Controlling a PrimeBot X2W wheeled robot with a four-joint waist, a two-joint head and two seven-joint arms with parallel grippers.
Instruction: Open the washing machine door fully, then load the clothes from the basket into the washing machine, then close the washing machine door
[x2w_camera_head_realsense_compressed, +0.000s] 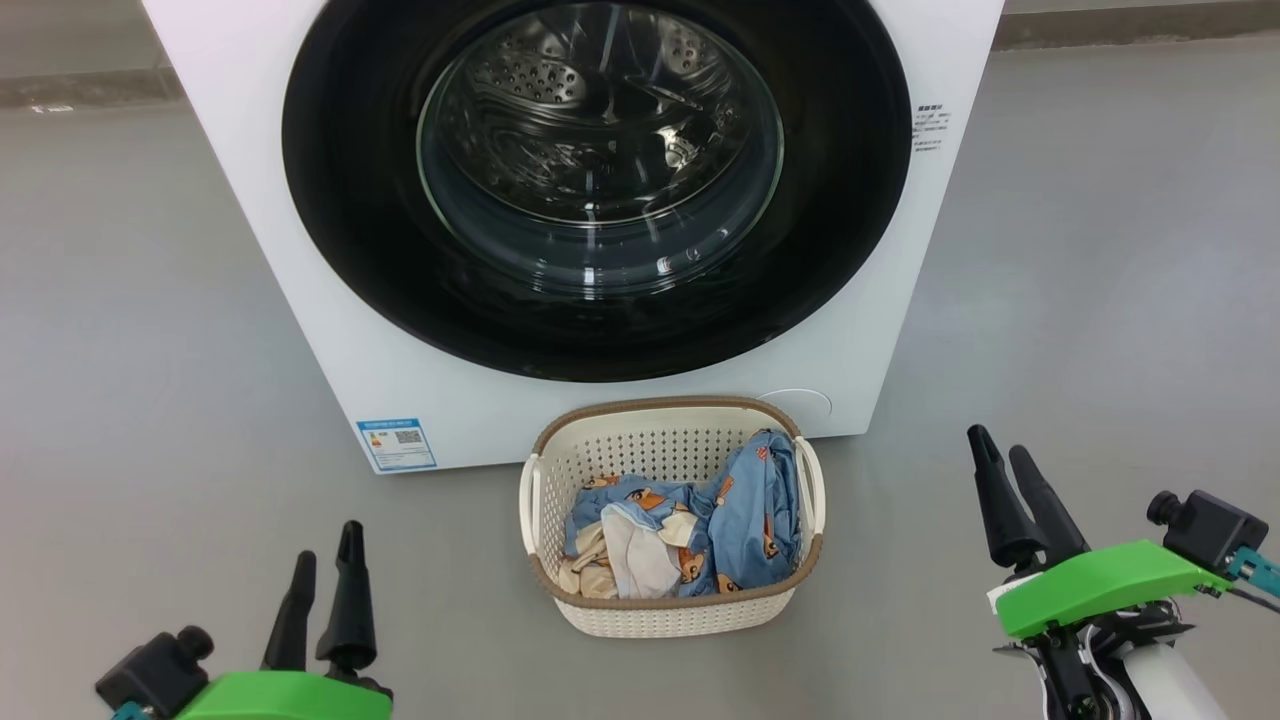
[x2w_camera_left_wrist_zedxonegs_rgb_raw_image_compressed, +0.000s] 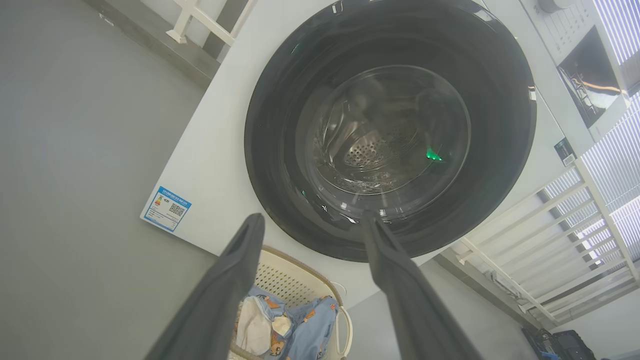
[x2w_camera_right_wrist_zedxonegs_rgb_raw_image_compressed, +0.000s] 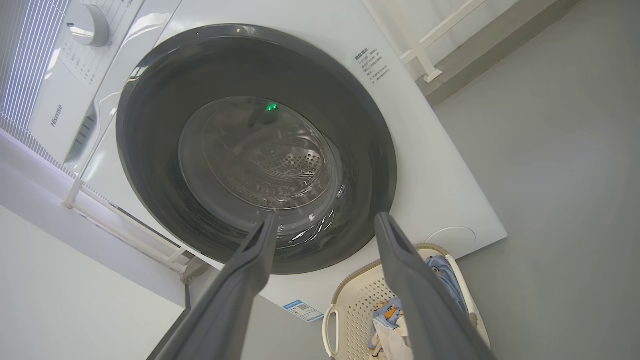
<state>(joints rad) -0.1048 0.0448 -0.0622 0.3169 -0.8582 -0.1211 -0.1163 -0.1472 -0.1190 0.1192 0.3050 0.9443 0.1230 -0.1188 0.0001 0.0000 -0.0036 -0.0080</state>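
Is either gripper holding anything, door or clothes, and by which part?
Nothing is held. The left gripper and right gripper are open and empty, clear of the basket, where the clothes lie; the washing machine door is shut.

Floor (x2w_camera_head_realsense_compressed: 130, 330): smooth grey. Darker raised kerb (x2w_camera_head_realsense_compressed: 80, 90) along its far edge. White rail frame (x2w_camera_left_wrist_zedxonegs_rgb_raw_image_compressed: 565, 235) stands on the kerb. Slatted blind (x2w_camera_left_wrist_zedxonegs_rgb_raw_image_compressed: 617, 35) behind. 1 dark object (x2w_camera_left_wrist_zedxonegs_rgb_raw_image_compressed: 562, 345) at floor level, unidentifiable.
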